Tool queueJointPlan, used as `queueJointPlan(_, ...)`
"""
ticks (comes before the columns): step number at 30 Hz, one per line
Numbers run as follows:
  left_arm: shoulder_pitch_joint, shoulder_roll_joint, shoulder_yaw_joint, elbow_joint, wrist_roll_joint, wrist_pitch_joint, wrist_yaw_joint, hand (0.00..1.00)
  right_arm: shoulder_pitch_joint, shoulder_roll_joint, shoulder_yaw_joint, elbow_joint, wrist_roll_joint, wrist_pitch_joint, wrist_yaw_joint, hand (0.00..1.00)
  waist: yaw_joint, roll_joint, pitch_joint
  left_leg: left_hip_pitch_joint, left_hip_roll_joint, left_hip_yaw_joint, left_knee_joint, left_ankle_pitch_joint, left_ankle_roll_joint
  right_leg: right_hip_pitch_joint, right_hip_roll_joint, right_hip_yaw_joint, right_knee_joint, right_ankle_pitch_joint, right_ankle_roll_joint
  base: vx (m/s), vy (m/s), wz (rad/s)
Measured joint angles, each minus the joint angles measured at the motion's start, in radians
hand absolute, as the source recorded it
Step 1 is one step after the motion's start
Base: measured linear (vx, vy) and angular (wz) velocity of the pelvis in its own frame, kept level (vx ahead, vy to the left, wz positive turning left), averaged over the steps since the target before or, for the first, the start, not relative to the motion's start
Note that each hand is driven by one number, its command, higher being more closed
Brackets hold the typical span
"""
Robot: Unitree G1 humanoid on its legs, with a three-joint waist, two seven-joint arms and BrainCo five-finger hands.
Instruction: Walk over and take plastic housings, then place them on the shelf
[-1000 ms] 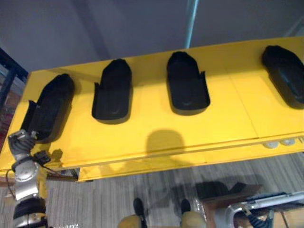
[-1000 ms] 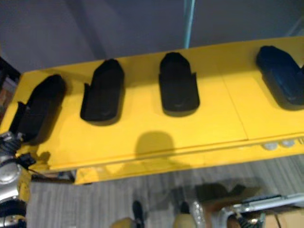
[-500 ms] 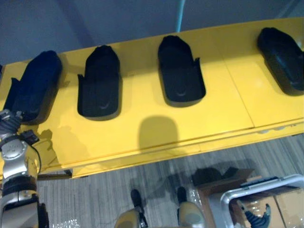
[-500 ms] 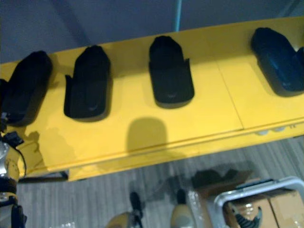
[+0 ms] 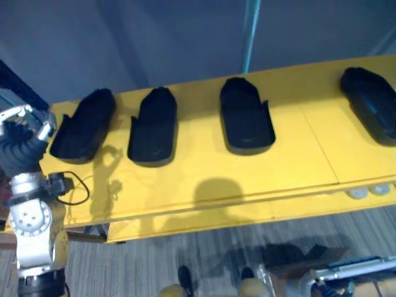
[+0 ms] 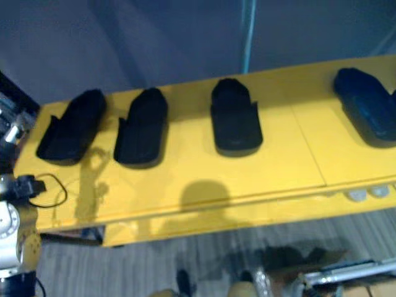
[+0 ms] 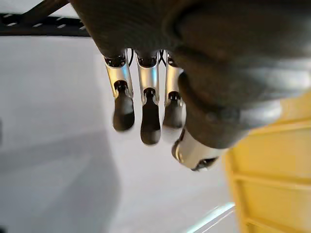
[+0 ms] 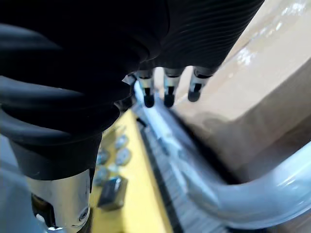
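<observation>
Spanning the yellow shelf: four black plastic housings in a row. Left hand and right hand: fingers extended, holding nothing.

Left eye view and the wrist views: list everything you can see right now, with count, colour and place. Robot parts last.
plastic housings: four, black, in a row along the shelf top, none held
shelf: one, yellow, across the middle of the view
round discs: at least four, pale silver, at the shelf's front edge on the robot's right
pole: one, teal, upright behind the shelf
bin: one, grey-rimmed, at lower right
cardboard box: one, brown, beside the bin
left hand: at the shelf's left end, open, empty
right hand: above the bin, open, empty
</observation>
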Motion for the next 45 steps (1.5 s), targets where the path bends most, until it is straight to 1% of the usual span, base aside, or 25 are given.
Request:
queueJointPlan(1,0.008,0.000,0.007,0.001,0.028,0.000,0.010,0.00,-0.001,-0.001,0.000,0.000,0.000,0.002,-0.003,0.00,0.002,0.000,-0.009,-0.001,0.000,-0.001,0.000,0.000,0.000,0.001,0.000,0.000,-0.002,0.000,0.000,0.00,0.000,0.00)
queueJointPlan(2,0.027,0.000,0.019,0.007,0.093,0.002,0.044,0.00,-0.001,-0.005,0.001,0.000,0.001,0.005,-0.007,0.00,0.007,0.004,-0.027,0.003,0.000,-0.001,-0.002,0.001,-0.002,0.008,0.000,-0.002,-0.005,0.000,0.000,-0.02,-0.010,0.04)
queueJointPlan(3,0.029,0.000,0.023,0.014,0.116,0.003,0.056,0.00,-0.001,-0.006,0.001,0.001,0.001,0.006,-0.007,0.00,0.009,0.005,-0.030,0.010,0.000,-0.001,-0.004,0.002,-0.002,0.015,0.000,-0.002,-0.006,0.000,0.000,-0.05,-0.010,0.00)
queueJointPlan(6,0.023,0.017,0.044,0.087,0.191,0.035,0.122,0.00,-0.002,-0.013,0.007,0.010,0.009,0.015,-0.008,0.00,0.020,0.005,-0.057,0.018,0.001,0.002,-0.005,0.005,-0.003,0.022,0.000,-0.006,-0.014,-0.001,-0.001,-0.06,-0.021,-0.06)
queueJointPlan(8,0.018,0.079,0.045,0.200,0.266,0.094,0.179,0.00,-0.003,-0.026,0.020,0.014,0.021,0.025,-0.008,0.00,0.020,0.007,-0.067,0.022,0.002,0.002,-0.006,0.016,-0.004,0.031,0.001,-0.015,-0.019,-0.001,-0.001,-0.08,-0.034,0.02)
queueJointPlan(9,0.013,0.093,0.045,0.231,0.280,0.111,0.189,0.00,-0.001,-0.031,0.024,0.016,0.022,0.026,-0.008,0.00,0.018,0.006,-0.067,0.025,0.003,0.002,-0.006,0.017,-0.005,0.032,0.001,-0.019,-0.019,-0.001,-0.001,-0.08,-0.025,0.04)
queueJointPlan(10,-0.003,0.119,0.046,0.293,0.314,0.143,0.205,0.00,0.000,-0.039,0.025,0.028,0.024,0.027,-0.007,0.00,0.019,0.003,-0.074,0.026,0.006,0.002,-0.006,0.017,-0.006,0.033,0.003,-0.020,-0.020,-0.001,0.000,-0.07,-0.020,-0.01)
queueJointPlan(12,-0.025,0.162,0.046,0.374,0.352,0.193,0.214,0.00,-0.001,-0.049,0.030,0.039,0.042,0.028,-0.007,0.00,0.023,-0.003,-0.080,0.029,0.008,0.002,-0.006,0.020,-0.008,0.035,0.005,-0.020,-0.022,-0.002,0.000,-0.05,-0.014,-0.02)
queueJointPlan(13,-0.031,0.197,0.044,0.427,0.387,0.227,0.208,0.00,-0.001,-0.055,0.032,0.041,0.042,0.028,-0.005,0.00,0.023,-0.006,-0.081,0.029,0.008,0.003,-0.006,0.021,-0.009,0.035,0.005,-0.020,-0.027,-0.004,-0.003,-0.04,0.000,-0.02)
queueJointPlan(14,-0.043,0.237,0.042,0.497,0.403,0.249,0.187,0.00,-0.001,-0.062,0.036,0.048,0.042,0.030,-0.003,0.00,0.021,-0.009,-0.083,0.029,0.008,0.005,-0.006,0.021,-0.009,0.035,0.004,-0.019,-0.032,-0.003,-0.003,-0.03,0.004,-0.02)
queueJointPlan(15,-0.054,0.256,0.037,0.530,0.410,0.260,0.175,0.00,0.001,-0.066,0.038,0.053,0.042,0.032,-0.002,0.00,0.021,-0.010,-0.083,0.028,0.007,0.006,-0.006,0.020,-0.009,0.035,0.004,-0.019,-0.033,-0.003,-0.002,0.00,0.000,0.00)
queueJointPlan(17,-0.098,0.346,-0.007,0.647,0.423,0.303,0.091,0.00,0.002,-0.073,0.045,0.071,0.044,0.033,0.009,0.00,0.021,-0.014,-0.086,0.026,0.006,0.007,-0.006,0.020,-0.009,0.035,0.003,-0.019,-0.037,-0.002,-0.001,0.00,0.000,0.00)
queueJointPlan(21,-0.187,0.459,-0.117,0.798,0.424,0.324,-0.039,0.00,-0.001,-0.077,0.049,0.099,0.044,0.032,0.021,0.00,0.013,-0.014,-0.086,0.026,0.006,0.014,-0.006,0.019,-0.010,0.035,0.003,-0.016,-0.038,0.005,0.006,0.03,0.000,-0.03)
queueJointPlan(24,-0.262,0.501,-0.148,0.891,0.427,0.327,-0.123,0.00,-0.002,-0.086,0.049,0.109,0.044,0.030,0.030,0.00,-0.002,-0.013,-0.085,0.028,0.007,0.034,-0.005,0.015,-0.015,0.033,0.004,0.004,-0.049,0.013,0.006,0.05,-0.001,-0.16)
queueJointPlan(25,-0.287,0.520,-0.174,0.905,0.433,0.327,-0.163,0.00,-0.005,-0.090,0.049,0.121,0.043,0.030,0.037,0.00,-0.008,-0.006,-0.082,0.028,0.006,0.038,-0.005,0.015,-0.015,0.032,0.004,0.007,-0.053,0.015,0.006,0.04,-0.004,-0.12)
queueJointPlan(26,-0.302,0.525,-0.187,0.910,0.443,0.328,-0.178,0.00,-0.004,-0.091,0.049,0.126,0.043,0.030,0.038,0.00,-0.015,-0.006,-0.082,0.028,0.006,0.039,-0.004,0.015,-0.015,0.032,0.004,0.008,-0.054,0.016,0.007,0.03,-0.008,-0.07)
queueJointPlan(28,-0.343,0.528,-0.207,0.923,0.457,0.322,-0.241,0.00,-0.008,-0.091,0.050,0.135,0.042,0.030,0.042,0.00,-0.036,0.005,-0.075,0.033,0.007,0.054,-0.004,0.015,-0.015,0.032,0.004,0.016,-0.054,0.017,0.006,0.02,-0.014,-0.12)
queueJointPlan(30,-0.375,0.533,-0.236,0.942,0.459,0.319,-0.272,0.00,-0.010,-0.093,0.050,0.139,0.041,0.030,0.043,0.00,-0.044,0.012,-0.076,0.034,0.008,0.062,-0.004,0.015,-0.015,0.030,0.006,0.028,-0.053,0.018,0.005,0.01,-0.015,-0.15)
queueJointPlan(31,-0.384,0.539,-0.245,0.947,0.461,0.313,-0.298,0.00,-0.013,-0.096,0.051,0.144,0.041,0.030,0.045,0.00,-0.060,0.015,-0.077,0.034,0.009,0.064,-0.004,0.015,-0.015,0.029,0.006,0.029,-0.052,0.018,0.005,-0.01,-0.010,-0.10)
queueJointPlan(32,-0.403,0.544,-0.264,0.951,0.462,0.305,-0.317,0.00,-0.011,-0.098,0.051,0.145,0.041,0.030,0.047,0.00,-0.064,0.016,-0.077,0.035,0.010,0.068,-0.004,0.015,-0.015,0.027,0.007,0.031,-0.051,0.019,0.005,-0.01,-0.003,-0.06)
queueJointPlan(35,-0.417,0.565,-0.284,0.967,0.465,0.303,-0.374,0.00,-0.020,-0.111,0.052,0.155,0.041,0.030,0.061,0.00,-0.073,0.016,-0.077,0.036,0.011,0.089,-0.004,0.015,-0.015,0.012,0.008,0.048,-0.047,0.023,0.005,-0.07,0.008,-0.15)
queueJointPlan(36,-0.417,0.565,-0.285,0.974,0.465,0.303,-0.381,0.00,-0.021,-0.112,0.052,0.155,0.040,0.030,0.062,0.00,-0.075,0.016,-0.077,0.037,0.011,0.091,-0.004,0.015,-0.015,0.012,0.008,0.051,-0.047,0.024,0.006,-0.08,0.014,-0.15)
queueJointPlan(38,-0.417,0.568,-0.309,1.002,0.466,0.307,-0.435,0.00,-0.020,-0.113,0.052,0.160,0.038,0.030,0.065,0.00,-0.085,0.016,-0.077,0.042,0.011,0.094,-0.005,0.014,-0.015,0.012,0.008,0.055,-0.046,0.027,0.007,-0.09,0.009,-0.07)
queueJointPlan(43,-0.416,0.572,-0.314,1.049,0.496,0.346,-0.479,0.00,-0.020,-0.117,0.052,0.162,0.038,0.026,0.075,0.00,-0.087,0.016,-0.077,0.046,0.011,0.099,-0.005,0.014,-0.014,0.011,0.008,0.060,-0.044,0.030,0.009,-0.08,-0.003,-0.04)
queueJointPlan(45,-0.415,0.590,-0.314,1.095,0.499,0.354,-0.484,0.00,-0.020,-0.119,0.052,0.165,0.037,0.026,0.080,0.00,-0.087,0.014,-0.076,0.047,0.011,0.101,-0.006,0.014,-0.014,0.011,0.008,0.062,-0.044,0.030,0.009,-0.06,-0.011,-0.03)
